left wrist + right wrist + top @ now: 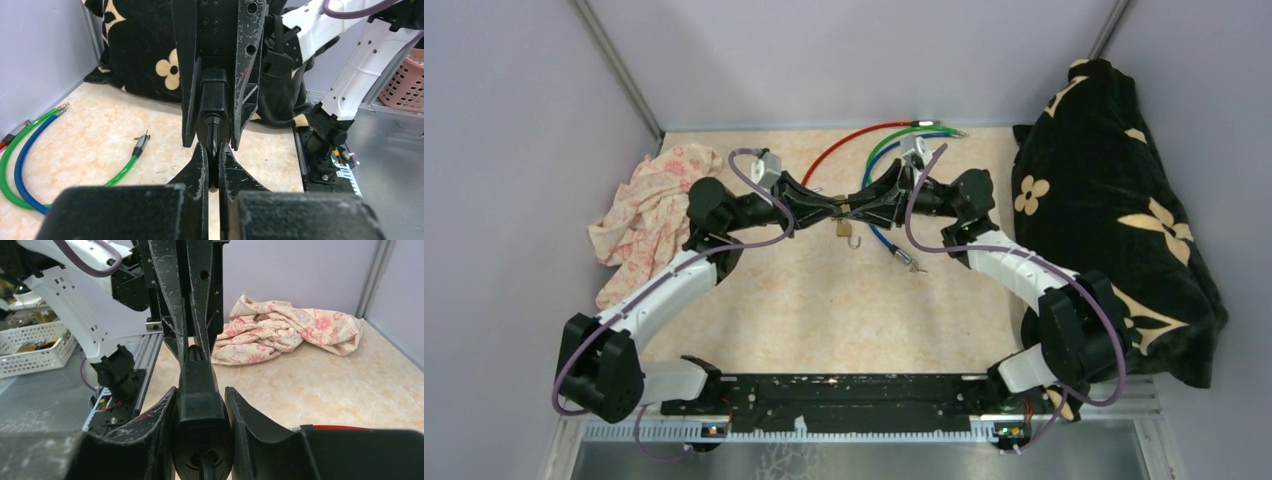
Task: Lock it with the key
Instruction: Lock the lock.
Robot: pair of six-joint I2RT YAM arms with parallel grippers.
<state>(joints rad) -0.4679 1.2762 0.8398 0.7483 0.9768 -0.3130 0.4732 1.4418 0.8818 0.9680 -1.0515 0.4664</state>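
Observation:
Both grippers meet tip to tip above the middle of the table. My right gripper is shut on the black lock, one finger on each side of its body, and a dark cable runs into its near end. In the left wrist view the same lock points down at my left gripper. That gripper is shut on the thin black key, whose front end meets the lock's face. From above, the left gripper and right gripper face each other. A small brass piece with a metal hook lies on the tabletop below them.
Red, green and blue cables lie on the marbled tabletop. A floral cloth is bunched at the left. A black flowered cushion fills the right side. Baskets stand off the table.

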